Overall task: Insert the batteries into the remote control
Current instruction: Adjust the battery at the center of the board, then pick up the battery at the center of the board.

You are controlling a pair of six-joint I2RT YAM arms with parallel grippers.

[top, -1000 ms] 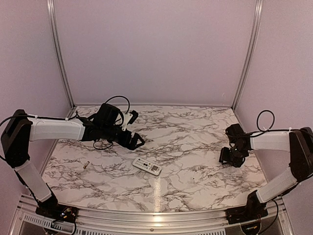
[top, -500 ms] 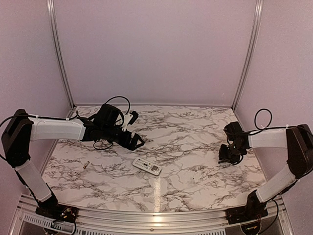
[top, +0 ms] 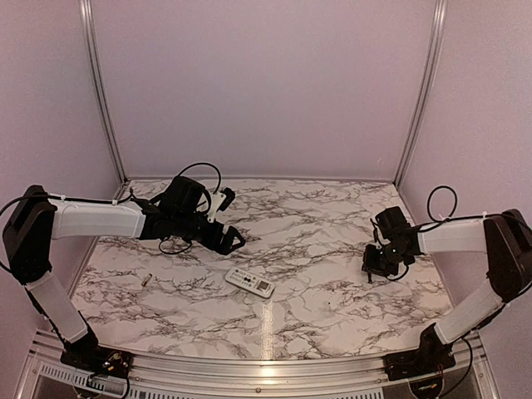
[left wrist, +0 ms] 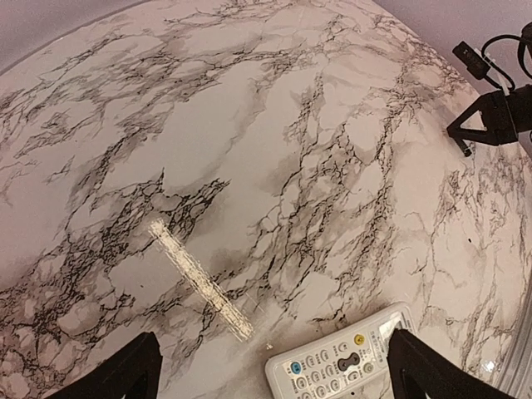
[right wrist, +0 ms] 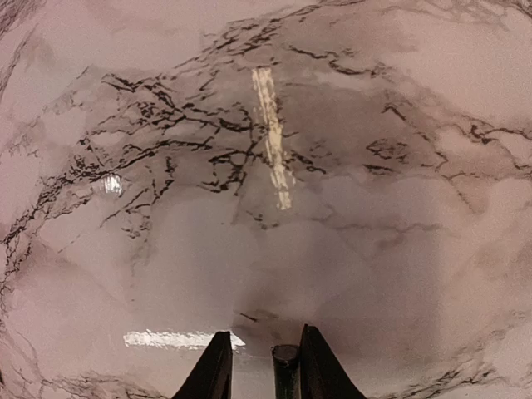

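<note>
Since approx a sec ago the right arm has swung inward toward table centre and its jaws have narrowed. Left arm, remote and the loose cell haven't budged.

Left arm reaches over the table's left-rear. The left gripper (top: 229, 221) is spread wide w/ nothing in it, hovering just behind the remote control (top: 249, 282). The remote lies flat near front-centre, button face up, so the battery bay is prob underneath.

The right gripper (right wrist: 264, 332) is well apart from the remote, over the right side. A battery (right wrist: 285, 367) stands on end btwn its fingers, against one of them, w/ a sliver of table showing before the other. Can't tell if it's properly clamped yet. A second battery (top: 145, 279) lies loose at the left, well apart from the remote.

Step, as I read it: securing the 1st cell, w/ nothing loaded yet, so it's early. Next move needs a firm pinch confirmed. Then the remote has to be turned over and the bay exposed, likely the left gripper's job as it's nearest, before the cell can be laid in lengthwise. A small, slick cylinder could roll or tip out if the pinch is off-centre.

Room: plain pale-lilac walls, w/ aluminium posts (top: 100, 91) at the rear corners. The table (top: 324, 220) is white marble-print w/ dark veins, and a short pale strip (left wrist: 199, 270) of reflected light shows on it close by the remote.
</note>
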